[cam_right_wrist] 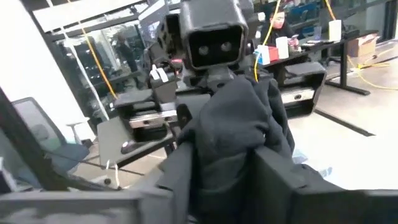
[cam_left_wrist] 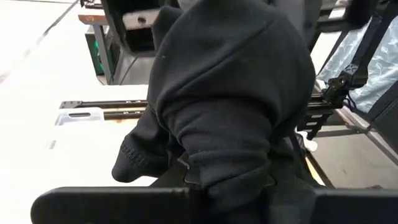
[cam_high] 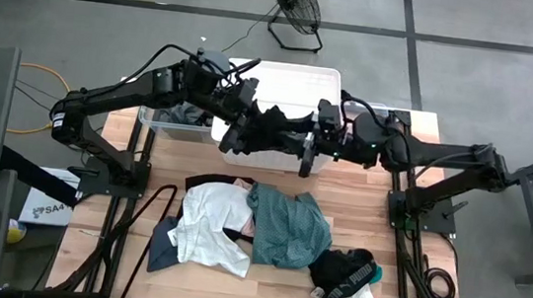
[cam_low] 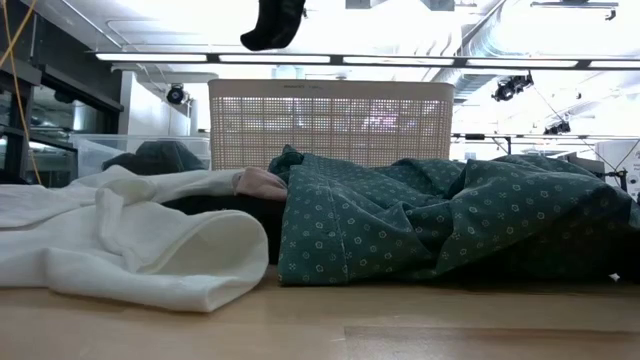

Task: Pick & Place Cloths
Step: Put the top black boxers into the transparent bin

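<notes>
High view: my left gripper [cam_high: 238, 138] pinches the black cloth [cam_high: 276, 130] at the table's 12 o'clock; my right gripper [cam_high: 307, 159] is loosened around it. PUMA reads on the black garment [cam_high: 343, 273] at 5 o'clock.

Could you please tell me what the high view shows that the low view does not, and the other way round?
Only the high view shows both arms meeting above the table's far side, the left gripper and right gripper at either end of a black cloth, plus a black and white cloth at the near right. Only the low view shows the ceiling lights and the room behind. Both share the white lattice basket, the white cloth and the teal-green dotted cloth; part of the left gripper also shows at the low view's top.
</notes>
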Controlling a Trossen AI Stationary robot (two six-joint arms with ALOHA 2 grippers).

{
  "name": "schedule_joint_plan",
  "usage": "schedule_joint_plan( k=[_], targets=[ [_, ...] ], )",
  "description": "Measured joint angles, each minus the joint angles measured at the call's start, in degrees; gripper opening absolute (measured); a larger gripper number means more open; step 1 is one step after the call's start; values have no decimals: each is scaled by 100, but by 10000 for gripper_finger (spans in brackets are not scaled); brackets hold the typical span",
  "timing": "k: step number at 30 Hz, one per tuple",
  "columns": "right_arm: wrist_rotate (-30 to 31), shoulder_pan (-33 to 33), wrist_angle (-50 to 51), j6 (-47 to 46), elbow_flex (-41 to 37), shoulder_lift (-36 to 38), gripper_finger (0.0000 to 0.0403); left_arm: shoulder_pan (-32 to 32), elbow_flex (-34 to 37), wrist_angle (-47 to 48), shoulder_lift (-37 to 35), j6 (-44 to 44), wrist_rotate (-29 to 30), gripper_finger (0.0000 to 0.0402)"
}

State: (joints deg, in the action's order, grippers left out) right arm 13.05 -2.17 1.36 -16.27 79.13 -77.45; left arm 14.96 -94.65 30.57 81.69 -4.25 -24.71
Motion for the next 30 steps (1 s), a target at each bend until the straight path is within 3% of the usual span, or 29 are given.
schedule_joint_plan(
  k=[4, 9, 15, 21, 24, 30],
  targets=[
    [-147, 0, 543, -17, 7, 246, 222, 0, 2, 222, -85, -47, 240, 35],
    [-87, -7, 1322, -293, 9, 591, 278, 4, 4, 832, -498, -291, 1689, 35],
    [-36, -7, 1664, -610, 9, 768, 290, 8, 0, 1715, -1035, -309, 3927, 35],
    [45, -7, 1810, -616, 9, 772, 283, 9, -7, 2939, -1241, -321, 5464, 35],
    [47, -7, 1819, -616, 9, 772, 282, 87, -5, 3566, -1228, -322, 5908, 35],
    [47, -7, 1821, -616, 7, 772, 282, 732, 347, 4009, -1226, -320, 5871, 35]
  ],
)
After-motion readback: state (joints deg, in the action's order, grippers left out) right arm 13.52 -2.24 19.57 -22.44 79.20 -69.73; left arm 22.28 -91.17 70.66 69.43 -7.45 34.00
